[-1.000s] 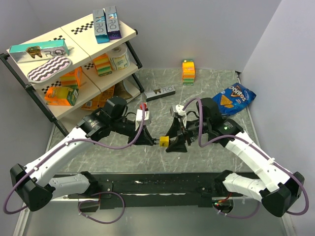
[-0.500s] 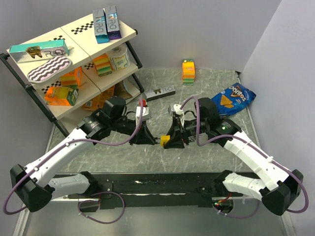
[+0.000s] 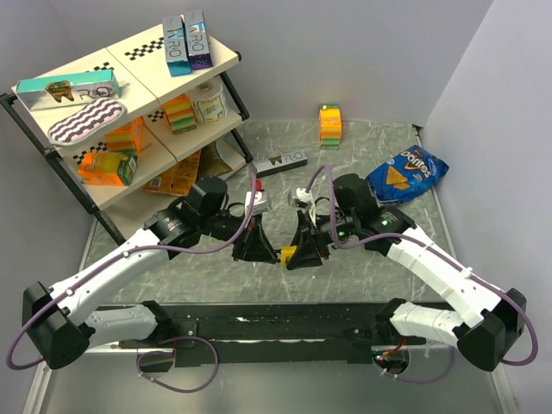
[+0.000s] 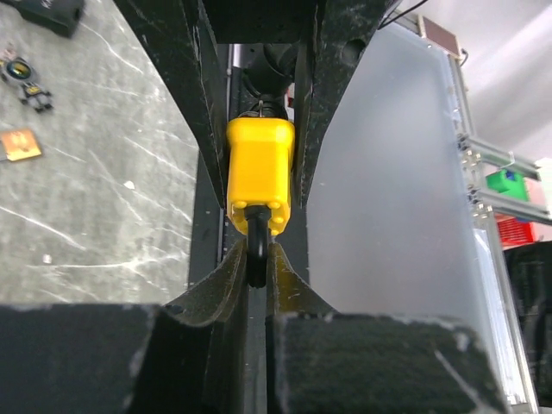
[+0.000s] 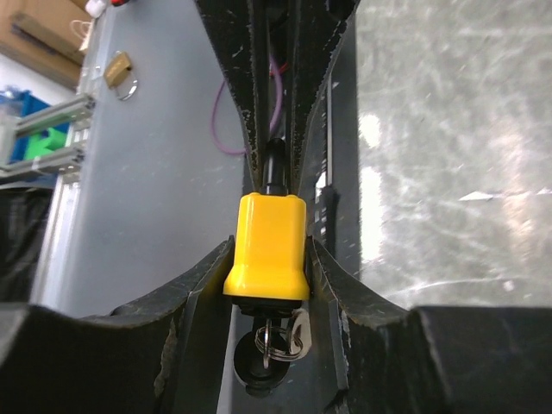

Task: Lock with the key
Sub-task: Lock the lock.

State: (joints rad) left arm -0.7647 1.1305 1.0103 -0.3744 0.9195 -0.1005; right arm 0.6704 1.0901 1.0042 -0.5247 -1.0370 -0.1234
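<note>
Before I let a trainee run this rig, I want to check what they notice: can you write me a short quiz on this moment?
1. True or false: the right fingers stand clear of the lock.
2. Which part of the lock do the left fingers pinch? A. the yellow body. B. the dark shackle. C. the key ring.
3. In the right wrist view, what hangs at the end of the lock opposite its shackle?

Key:
1. False: they clasp its yellow body.
2. B.
3. The key, on its ring.
</note>
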